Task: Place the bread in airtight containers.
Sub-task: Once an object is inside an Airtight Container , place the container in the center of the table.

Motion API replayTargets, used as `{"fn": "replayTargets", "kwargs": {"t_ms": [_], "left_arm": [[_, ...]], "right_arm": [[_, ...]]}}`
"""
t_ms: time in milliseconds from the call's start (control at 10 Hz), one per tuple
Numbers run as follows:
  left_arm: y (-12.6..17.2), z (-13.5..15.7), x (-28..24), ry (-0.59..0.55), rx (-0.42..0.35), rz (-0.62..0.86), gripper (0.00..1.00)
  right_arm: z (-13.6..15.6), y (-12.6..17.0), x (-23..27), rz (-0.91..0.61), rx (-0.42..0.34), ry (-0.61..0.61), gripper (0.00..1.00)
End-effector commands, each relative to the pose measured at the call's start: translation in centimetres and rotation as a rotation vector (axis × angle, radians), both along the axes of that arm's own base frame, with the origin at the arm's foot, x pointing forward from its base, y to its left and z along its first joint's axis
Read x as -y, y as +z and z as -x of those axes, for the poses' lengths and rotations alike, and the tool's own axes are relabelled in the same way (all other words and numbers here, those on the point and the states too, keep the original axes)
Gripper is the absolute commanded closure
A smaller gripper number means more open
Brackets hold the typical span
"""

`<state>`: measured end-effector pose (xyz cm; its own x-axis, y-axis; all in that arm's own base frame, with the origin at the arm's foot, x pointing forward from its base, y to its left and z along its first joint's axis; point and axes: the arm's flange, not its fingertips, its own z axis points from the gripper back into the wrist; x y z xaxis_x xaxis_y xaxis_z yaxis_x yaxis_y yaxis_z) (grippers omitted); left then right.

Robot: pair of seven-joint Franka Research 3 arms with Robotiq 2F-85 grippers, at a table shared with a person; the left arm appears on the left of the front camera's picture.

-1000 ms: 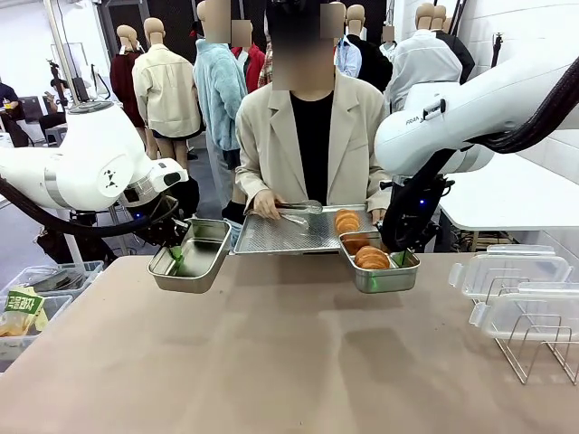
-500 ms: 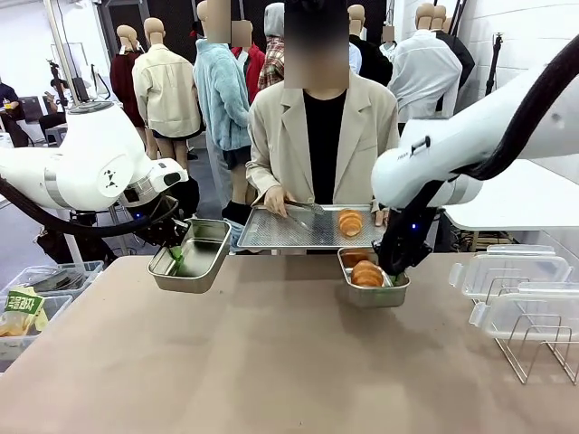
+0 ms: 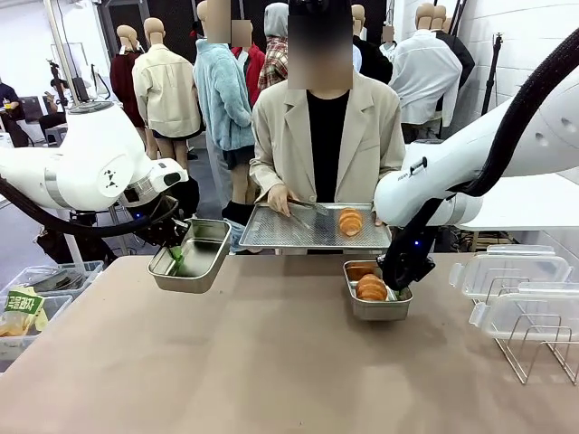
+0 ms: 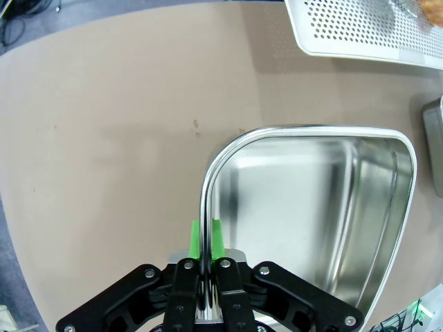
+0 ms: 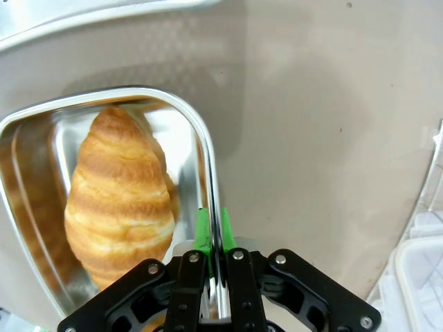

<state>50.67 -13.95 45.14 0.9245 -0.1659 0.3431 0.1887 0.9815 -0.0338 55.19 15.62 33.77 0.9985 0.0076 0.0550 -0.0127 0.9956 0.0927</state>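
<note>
My left gripper point(image 3: 176, 260) point(image 4: 205, 238) is shut on the rim of an empty steel container point(image 3: 192, 253) point(image 4: 311, 207), held well above the table at the left. My right gripper point(image 3: 395, 287) point(image 5: 213, 238) is shut on the rim of a second container point(image 3: 375, 307) point(image 5: 201, 138), low on or at the tabletop right of centre. One golden croissant-shaped bread point(image 3: 371, 287) point(image 5: 121, 194) lies inside it. Across the table a person holds a perforated tray point(image 3: 289, 231) point(image 4: 360, 34) with another bread point(image 3: 349, 221) on it.
The person's other hand holds metal tongs point(image 3: 303, 206) over the tray. Clear white-rimmed lids point(image 3: 507, 271) point(image 5: 422, 263) and a wire rack point(image 3: 534, 334) stand at the right edge. A plastic bin point(image 3: 36, 307) with packets sits off the table's left side.
My right arm has brought its container with the bread down and toward me, away from the tray. The person has shifted right and raised the tray slightly. My left arm has not moved.
</note>
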Motion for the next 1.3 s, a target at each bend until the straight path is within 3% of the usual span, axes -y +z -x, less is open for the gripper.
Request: {"fn": "replayTargets", "kwargs": {"t_ms": [0,200,300,500,900,1200], "left_arm": [[0.3,0.0,-0.1,-0.003,0.009,-0.008,1.0],[0.3,0.0,-0.1,-0.003,0.009,-0.008,1.0],[0.3,0.0,-0.1,-0.003,0.009,-0.008,1.0],[0.3,0.0,-0.1,-0.003,0.009,-0.008,1.0],[0.3,0.0,-0.1,-0.003,0.009,-0.008,1.0],[0.3,0.0,-0.1,-0.003,0.009,-0.008,1.0]], "right_arm": [[2.0,1.1,-0.2,0.018,0.048,-0.019,0.48],[2.5,2.3,-0.2,0.033,0.069,-0.039,0.11],[2.7,3.1,-0.1,0.039,0.084,-0.037,0.0],[2.9,5.8,0.6,0.048,0.116,-0.039,0.0],[4.9,14.3,2.9,0.2,0.211,0.076,0.0],[6.5,18.6,8.4,0.194,0.232,0.065,0.0]]}}
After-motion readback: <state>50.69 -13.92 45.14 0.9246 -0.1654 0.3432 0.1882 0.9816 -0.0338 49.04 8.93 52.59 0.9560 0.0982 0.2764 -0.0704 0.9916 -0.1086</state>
